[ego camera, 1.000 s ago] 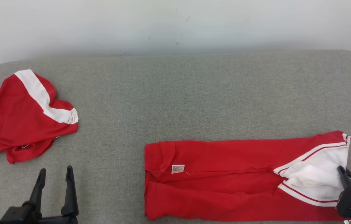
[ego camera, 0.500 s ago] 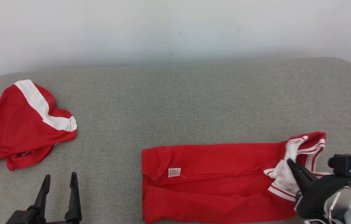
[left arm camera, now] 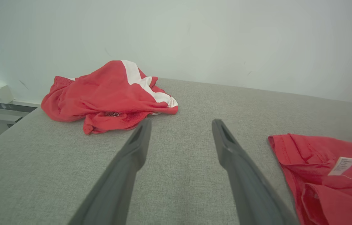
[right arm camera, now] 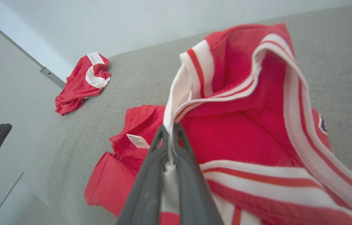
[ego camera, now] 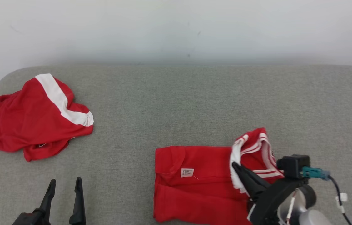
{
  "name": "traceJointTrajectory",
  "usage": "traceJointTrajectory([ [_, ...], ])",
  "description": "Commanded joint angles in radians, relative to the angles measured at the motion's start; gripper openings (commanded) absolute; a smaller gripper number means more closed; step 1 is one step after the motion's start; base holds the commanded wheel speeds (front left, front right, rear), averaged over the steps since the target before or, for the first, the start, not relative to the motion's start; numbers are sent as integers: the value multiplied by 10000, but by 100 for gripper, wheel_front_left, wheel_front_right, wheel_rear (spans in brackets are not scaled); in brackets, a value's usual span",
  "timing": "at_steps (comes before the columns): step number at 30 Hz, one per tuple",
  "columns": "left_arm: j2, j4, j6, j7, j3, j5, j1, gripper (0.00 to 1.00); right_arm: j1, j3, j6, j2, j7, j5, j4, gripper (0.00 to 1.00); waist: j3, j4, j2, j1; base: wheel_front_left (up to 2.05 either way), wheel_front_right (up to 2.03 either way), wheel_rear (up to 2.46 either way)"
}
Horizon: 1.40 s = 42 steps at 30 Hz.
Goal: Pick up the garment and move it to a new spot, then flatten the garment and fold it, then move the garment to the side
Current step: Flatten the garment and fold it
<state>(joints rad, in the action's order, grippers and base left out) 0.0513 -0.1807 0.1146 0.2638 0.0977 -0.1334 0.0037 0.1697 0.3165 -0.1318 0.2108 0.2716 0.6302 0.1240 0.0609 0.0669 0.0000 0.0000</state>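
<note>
Here, your right gripper (ego camera: 236, 167) is squeezed tight on the white edge of the red sports shirt (ego camera: 200, 187). In the right wrist view the two dark fingers (right arm camera: 151, 175) are pressed together with a thin bit of white cloth between them.

The shirt is on the grey fabric table (ego camera: 176, 103), near the front edge and over to the right of the middle. Most of it lies flat. The striped end (ego camera: 252, 145), with its white and red bands, is held up off the table and leans over the flat red part. A small white label (ego camera: 187, 172) sits on the flat part, near the shirt's left end.

Your left gripper (ego camera: 65, 181) is at the lower left, low over the table. Its fingers (left arm camera: 126, 168) are spread wide apart with nothing between them but grey cloth. It is well apart from the shirt.

A second red shirt (ego camera: 29, 125) with a white band lies in a crumpled heap on the far left of the table, well apart from the first one. A plain pale wall (ego camera: 176, 28) stands behind the table.
</note>
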Motion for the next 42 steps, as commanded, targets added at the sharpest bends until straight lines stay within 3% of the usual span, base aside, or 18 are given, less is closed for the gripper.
traceJointTrajectory([
  [1,-11,-27,-3,7,8,-110,-57,100,93,87,25,-86,-48,-54,-9,0,25,99,0,0,0,0,0],
  [10,-10,-176,-34,8,-206,-144,-256,100,586,1220,25,-1010,-386,-48,528,0,150,501,0,0,0,0,0],
  [23,-11,-379,-62,8,-351,-259,-615,100,1431,2044,25,-1509,-1343,280,2084,0,408,669,0,0,0,0,0],
  [24,-11,-396,-68,8,-370,-272,-606,100,1482,2099,25,-1526,-1411,326,2208,4,409,663,0,0,0,0,0],
  [25,-11,-410,-81,8,-379,-282,-597,100,1533,2173,25,-1542,-1479,353,2312,47,406,654,0,0,0,0,0],
  [26,-10,-424,-85,8,-382,-287,-597,100,1577,2243,25,-1559,-1552,359,2387,100,400,642,0,0,0,0,0],
  [35,-8,-460,-63,8,-234,-186,-523,100,1883,2291,25,-1037,-2721,111,1895,100,189,254,0,0,0,0,0],
  [42,-8,-367,-15,8,-50,-51,-468,100,1235,1093,25,-289,-3657,-315,829,100,69,-69,0,0,0,0,0],
])
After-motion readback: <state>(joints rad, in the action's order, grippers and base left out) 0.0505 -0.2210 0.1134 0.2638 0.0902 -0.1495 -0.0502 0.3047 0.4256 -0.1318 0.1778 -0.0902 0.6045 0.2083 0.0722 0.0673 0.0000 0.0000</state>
